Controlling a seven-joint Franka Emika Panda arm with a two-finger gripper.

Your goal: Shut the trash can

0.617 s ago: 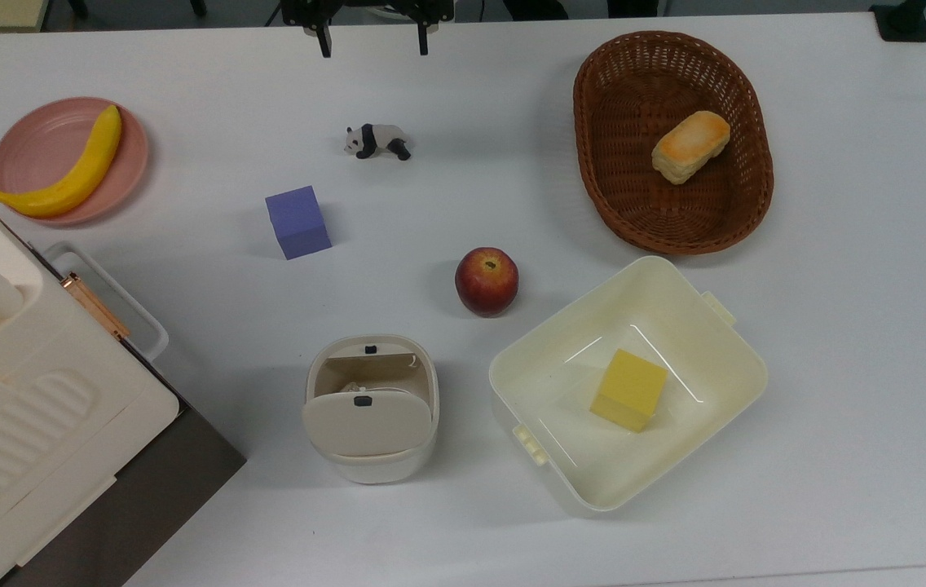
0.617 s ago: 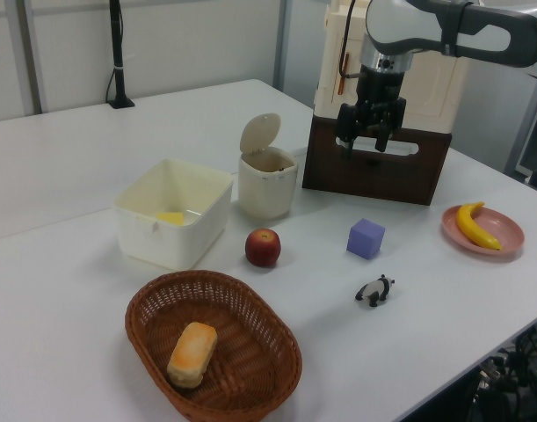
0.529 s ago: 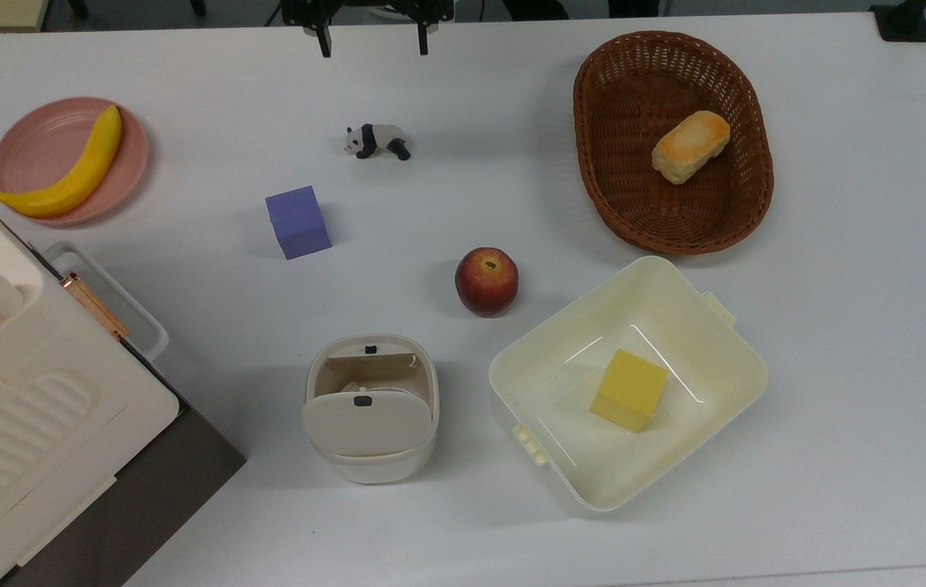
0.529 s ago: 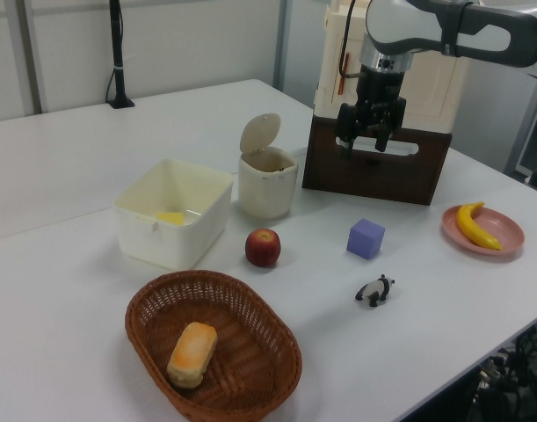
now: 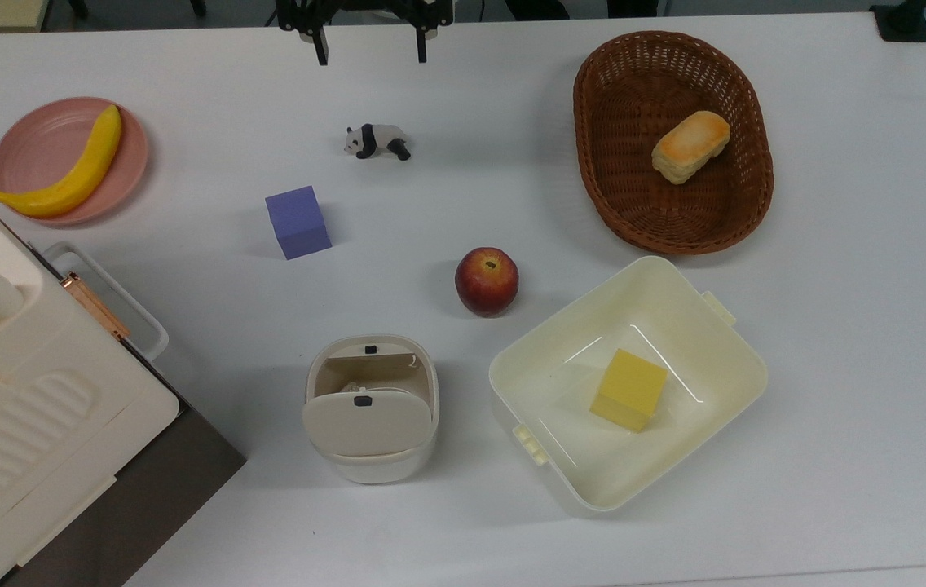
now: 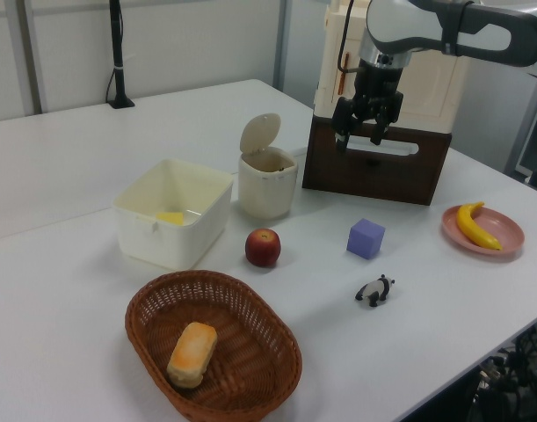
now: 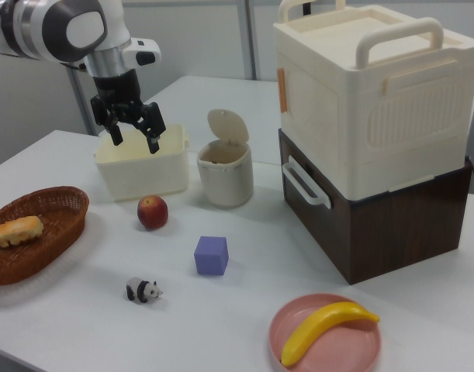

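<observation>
Lifted slightly, my gripper (image 7: 133, 130), fingers spread wide, hangs well apart from the bin (image 7: 225, 171), whose lid (image 7: 226, 127) stands upright.

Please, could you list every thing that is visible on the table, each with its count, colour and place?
trash can: 1, off-white, lid raised, front middle in the top view
tub: 1, cream, to the top view's right of the trash can
yellow block: 1, yellow, inside the tub
apple: 1, red, between tub and purple cube
purple cube: 1, purple, table centre
panda figure: 1, black and white, behind the cube
basket: 1, brown wicker, top view's upper right
bread: 1, golden, in the basket
plate: 1, pink, top view's upper left
banana: 1, yellow, on the plate
ribbed box: 1, cream, on a dark brown base
gripper: 1, black, open, above the table
</observation>
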